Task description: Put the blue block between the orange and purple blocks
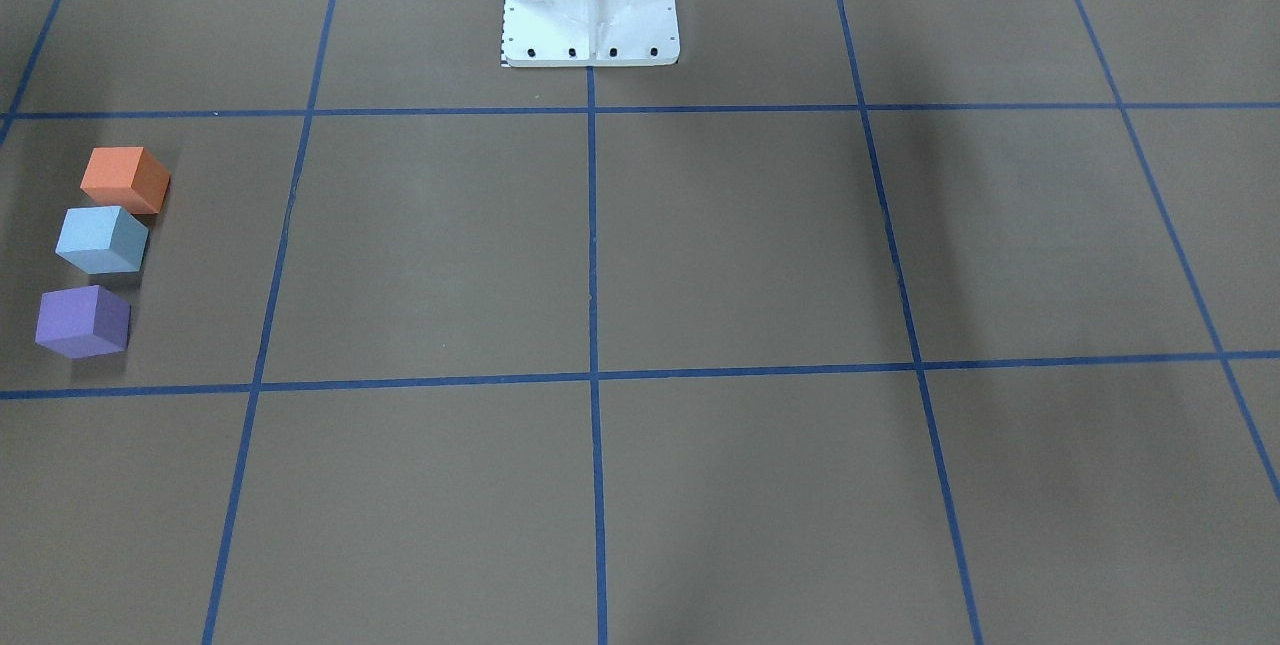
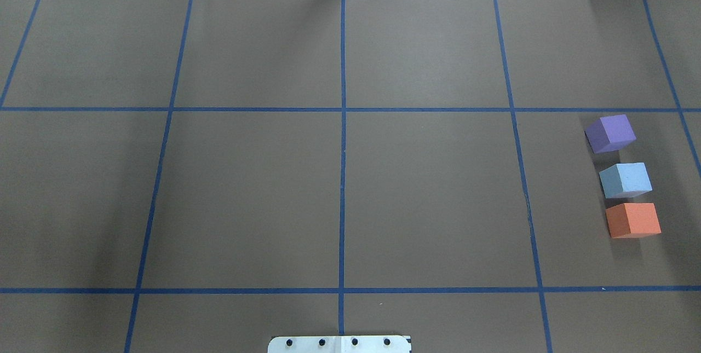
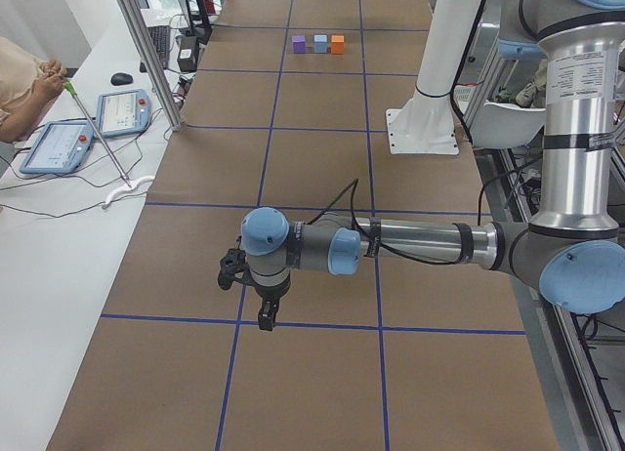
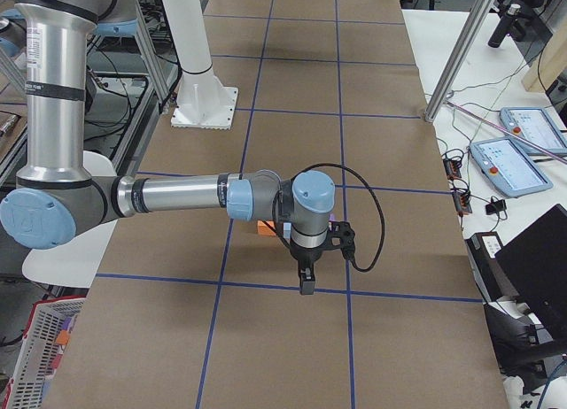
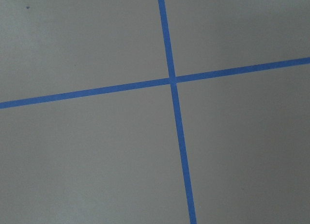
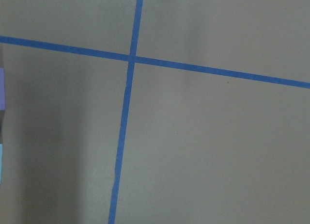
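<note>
The blue block (image 2: 625, 179) sits on the table in a row between the purple block (image 2: 610, 133) and the orange block (image 2: 633, 220), with small gaps on both sides. The same row shows at the left of the front-facing view: orange block (image 1: 125, 179), blue block (image 1: 102, 239), purple block (image 1: 83, 321). My left gripper (image 3: 266, 321) shows only in the left side view, far from the blocks, pointing down over the table. My right gripper (image 4: 306, 286) shows only in the right side view, above the table near the blocks. I cannot tell whether either is open or shut.
The white robot base (image 1: 590, 5) stands at the table's middle edge. Blue tape lines (image 2: 343, 123) divide the brown table into squares. Tablets (image 3: 59, 144) and cables lie on the white bench beside the table, where an operator sits.
</note>
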